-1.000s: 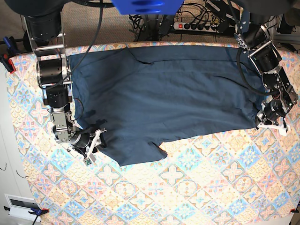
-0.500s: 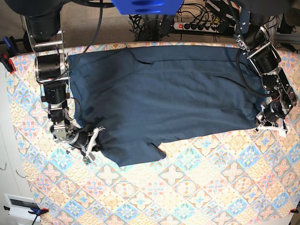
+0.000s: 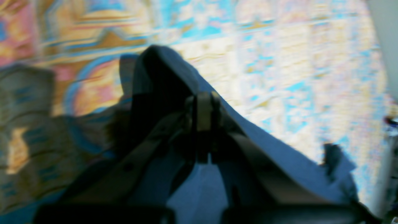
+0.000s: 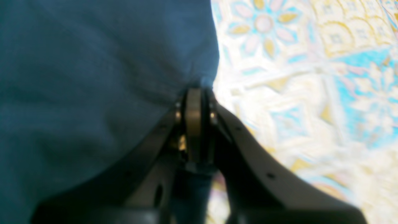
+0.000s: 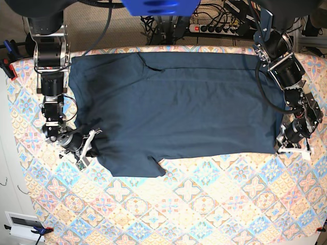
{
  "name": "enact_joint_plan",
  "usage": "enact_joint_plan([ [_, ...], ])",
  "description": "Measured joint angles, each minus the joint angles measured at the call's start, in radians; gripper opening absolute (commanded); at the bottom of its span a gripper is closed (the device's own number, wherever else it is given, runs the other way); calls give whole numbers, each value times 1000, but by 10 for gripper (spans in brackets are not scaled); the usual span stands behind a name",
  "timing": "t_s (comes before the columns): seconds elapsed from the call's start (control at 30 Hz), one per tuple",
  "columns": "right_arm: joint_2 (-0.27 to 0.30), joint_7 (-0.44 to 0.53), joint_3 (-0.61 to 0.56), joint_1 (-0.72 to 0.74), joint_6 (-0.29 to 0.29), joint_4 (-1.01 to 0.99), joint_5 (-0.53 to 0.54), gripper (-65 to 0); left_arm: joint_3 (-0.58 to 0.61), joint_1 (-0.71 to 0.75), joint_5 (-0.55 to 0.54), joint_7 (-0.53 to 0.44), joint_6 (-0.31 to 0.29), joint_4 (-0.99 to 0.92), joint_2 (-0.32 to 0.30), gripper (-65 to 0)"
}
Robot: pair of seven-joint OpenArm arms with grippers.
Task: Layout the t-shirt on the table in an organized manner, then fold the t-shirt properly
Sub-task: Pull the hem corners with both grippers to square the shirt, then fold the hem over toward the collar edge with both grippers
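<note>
The dark navy t-shirt (image 5: 173, 102) lies spread wide across the far half of the patterned table (image 5: 204, 204), with one sleeve sticking out at its near edge. On the left of the base view, my right gripper (image 5: 90, 145) is shut on the shirt's left corner. The right wrist view shows its jaws (image 4: 196, 93) pinched together on the edge of the cloth (image 4: 93, 77). At the right side my left gripper (image 5: 283, 147) is shut on the shirt's other corner. In the blurred left wrist view its jaws (image 3: 203, 101) clamp a raised fold of fabric (image 3: 279, 155).
A power strip with cables (image 5: 214, 25) lies beyond the far edge. Clamps (image 5: 9, 66) hold the tablecloth at the left edge. A white box (image 5: 23, 224) sits off the near left corner. Bare tablecloth fills the near half of the table.
My right gripper has shut on the shirt's left corner and drawn it left. The left gripper has shifted slightly nearer. The shirt now lies stretched wider and flatter.
</note>
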Motion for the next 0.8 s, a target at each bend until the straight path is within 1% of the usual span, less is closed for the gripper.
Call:
enact_joint_plan([
  [0.07,-2,-34,54,0,-2,62,1,-648,0,-2,-24,1,0,0,0,-650],
  [0.13,1,-44,86,-6,-5,129,9,-648,0,-2,-47,9,0,0,0,-650],
  [0.2,2,-55,103,-24,-5,187,18,-648,0,1,-65,8,0,0,0,-650],
  [0.27,0,-87,114,-53,-5,230,13,-648,0,6,-74,8,0,0,0,-650],
  [0.33,-3,-101,130,-97,-3,270,3,-648,0,17,-82,6,0,1,0,-650],
  [0.53,-3,-108,171,-169,-4,361,5,-648,2,100,-93,12,-2,152,0,-650],
  [0.57,-3,-107,179,-180,-3,376,9,-648,2,116,-91,11,-17,179,0,-650],
  [0.63,-3,-106,193,-199,-5,397,11,-648,2,145,-92,11,-75,220,-3,-650],
  [0.7,0,-106,211,-227,-3,418,8,-648,2,166,-94,11,-118,236,-3,-650],
  [0.8,24,-114,226,-264,-1,452,8,-648,2,201,-95,17,-139,236,-11,-650],
])
